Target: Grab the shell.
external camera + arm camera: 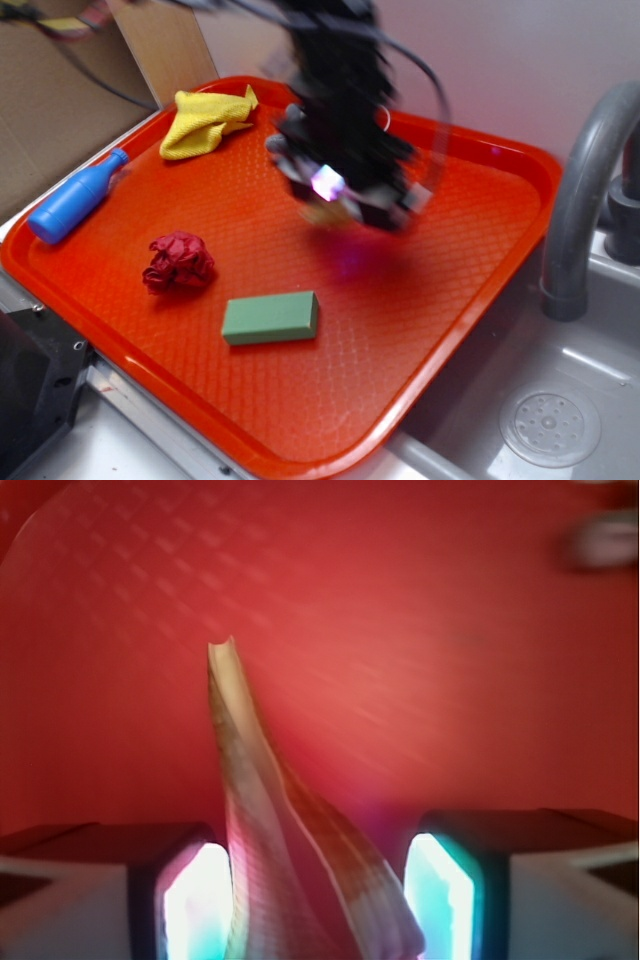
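Shell (290, 870) between gripper (320, 900) pads, near middle of tray (460, 330), tip pointing away. Pads spread either side, contact likely. Looks light, stiff, slick, brittle; best pinched across wide ribbed body.

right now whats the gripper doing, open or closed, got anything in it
Gripper: the shell sits between its two fingers, which are most likely closed on it.
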